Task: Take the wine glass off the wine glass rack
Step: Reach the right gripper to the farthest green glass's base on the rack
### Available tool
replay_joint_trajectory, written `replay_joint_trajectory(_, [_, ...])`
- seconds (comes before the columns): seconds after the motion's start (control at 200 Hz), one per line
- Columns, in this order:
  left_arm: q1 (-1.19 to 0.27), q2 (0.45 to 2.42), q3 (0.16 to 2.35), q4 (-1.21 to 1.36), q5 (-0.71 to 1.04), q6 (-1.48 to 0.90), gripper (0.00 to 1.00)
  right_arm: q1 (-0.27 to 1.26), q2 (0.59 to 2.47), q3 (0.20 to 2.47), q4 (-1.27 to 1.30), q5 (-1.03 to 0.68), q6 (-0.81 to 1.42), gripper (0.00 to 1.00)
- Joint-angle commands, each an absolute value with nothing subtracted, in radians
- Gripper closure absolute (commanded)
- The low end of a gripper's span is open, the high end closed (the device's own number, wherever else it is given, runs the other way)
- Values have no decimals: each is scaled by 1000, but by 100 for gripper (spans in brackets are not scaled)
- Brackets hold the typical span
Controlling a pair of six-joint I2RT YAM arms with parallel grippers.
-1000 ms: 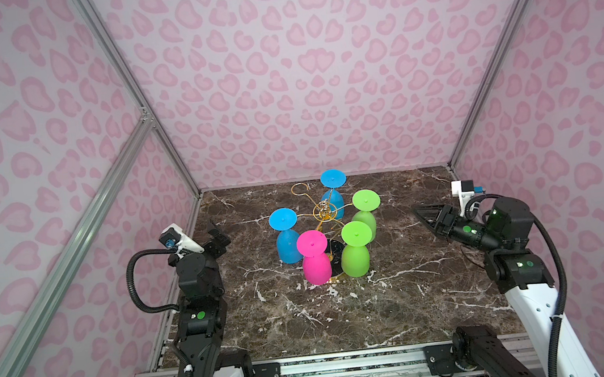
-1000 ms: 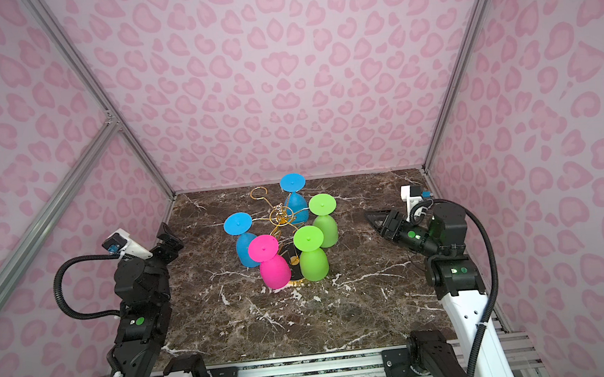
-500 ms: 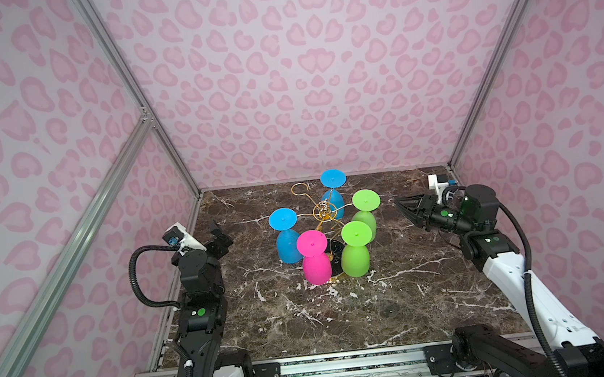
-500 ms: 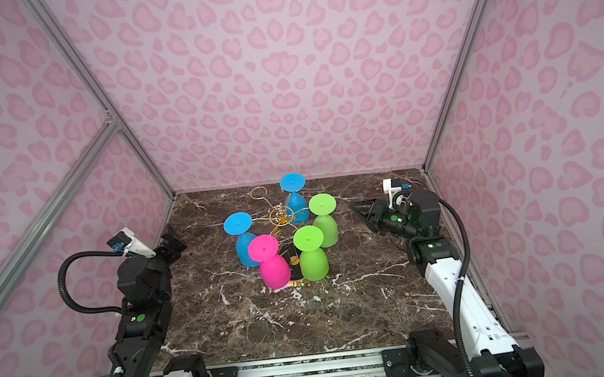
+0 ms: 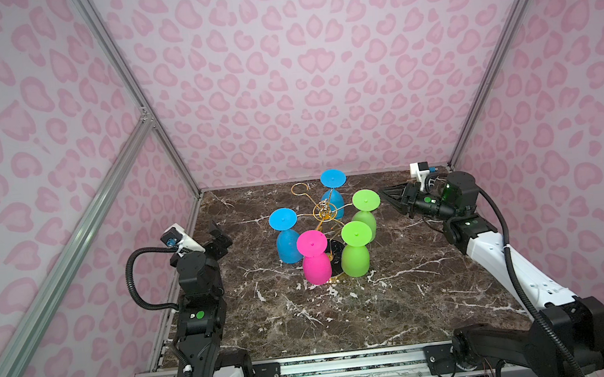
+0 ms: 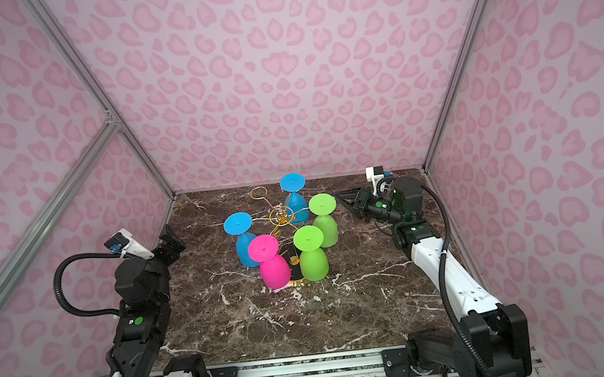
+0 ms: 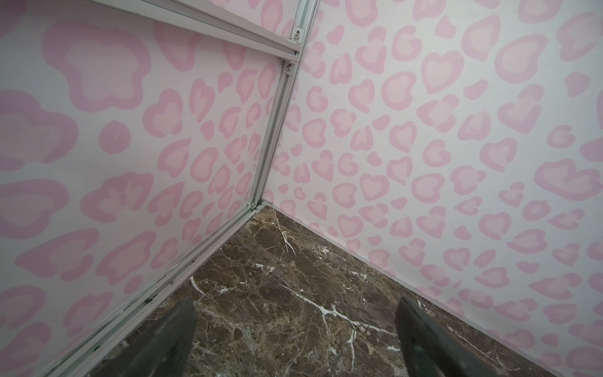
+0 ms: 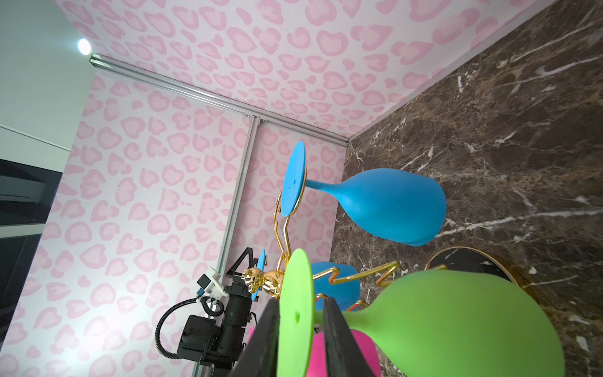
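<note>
Green wine glass (image 5: 366, 221) hangs inverted; rack (image 5: 323, 210) thin, gold.

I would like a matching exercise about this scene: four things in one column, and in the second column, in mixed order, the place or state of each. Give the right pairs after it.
Things
1. pink plastic wine glass
2. bare loop of the gold wire rack
3. left hand
4. right hand

Places or states
A. open, by the pink-patterned left wall, apart from the rack
B. at the foot of the rear green plastic wine glass
C. at the back left, no glass on it
D. hangs upside down at the front of the rack

Pairs: 1-D, 2-C, 3-A, 4-B
</note>
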State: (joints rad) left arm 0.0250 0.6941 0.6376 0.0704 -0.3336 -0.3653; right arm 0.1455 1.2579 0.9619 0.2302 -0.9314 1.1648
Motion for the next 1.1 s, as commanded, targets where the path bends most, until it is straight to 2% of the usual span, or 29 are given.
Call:
replay_joint_trajectory(0.0, [27,689,647,66,-349,-373,4,162,1271,970,268,-948,1169,75])
replay_joint_trajectory(0.15, [26,689,648,64,-348,-375,4,172,1274,977,233,-946,1142,75])
replay_joint_trajectory(0.51, [27,690,652,60,-344,-380,4,177,1242,957,194,-925,1143,83])
replay_joint_trajectory(0.62, [26,689,652,58,-346,-379,4,178,1230,953,176,-923,1139,82])
replay_joint_trajectory(0.735, [26,687,652,58,-346,-379,4,178,1220,956,138,-911,1119,73])
replay_joint_trajectory(1.095, [26,684,655,54,-346,-380,4,178,1205,948,109,-905,1113,77])
